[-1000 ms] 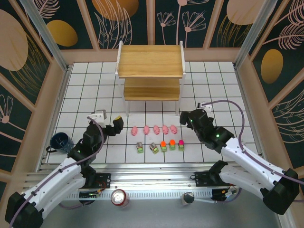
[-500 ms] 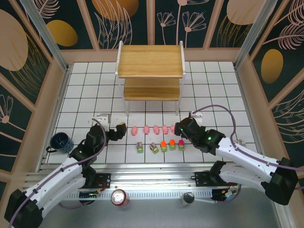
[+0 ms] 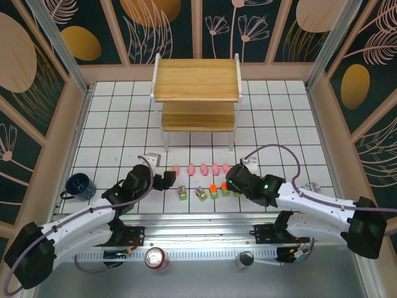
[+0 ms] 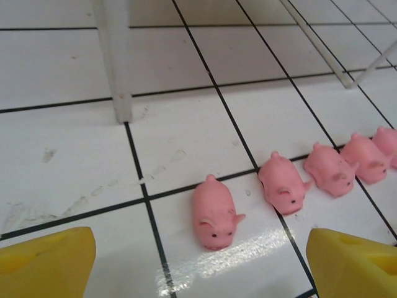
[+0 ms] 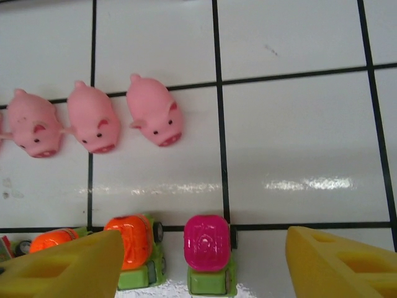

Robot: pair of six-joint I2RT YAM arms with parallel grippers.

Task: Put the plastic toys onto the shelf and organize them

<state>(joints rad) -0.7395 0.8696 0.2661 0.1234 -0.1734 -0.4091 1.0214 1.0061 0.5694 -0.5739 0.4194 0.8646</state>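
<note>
**Hazards**
1. My left claw [image 4: 198,273]: the nearest pig [image 4: 213,214] lies just ahead of my pads, angled across them rather than square. If I close from here I judge I would catch only its snout end and flick it into the second pig [image 4: 282,184] beside it.
2. My right claw [image 5: 205,267]: the magenta-topped piece [image 5: 208,245] sits between my pads, with the orange-topped piece [image 5: 133,245] just beside it and close to my left-hand pad [image 5: 62,267]. That pad may strike the orange one first, shoving it aside or pinching both together.
3. The two claws work the same small cluster, so I judge the forearms could meet on the lift.

**Pose**
1. Left claw [image 3: 166,181]: low over the tiles, reaching right toward the pig row; jaws spread wide, holding nothing.
2. Right claw [image 3: 231,182]: low, pointing down at the blocky row, pigs [image 5: 155,112] beyond my tips; jaws spread, touching nothing.
3. The shelf [image 3: 196,79]: well beyond both claws, boards bare; one white leg [image 4: 111,56] stands ahead of my left claw.
</note>
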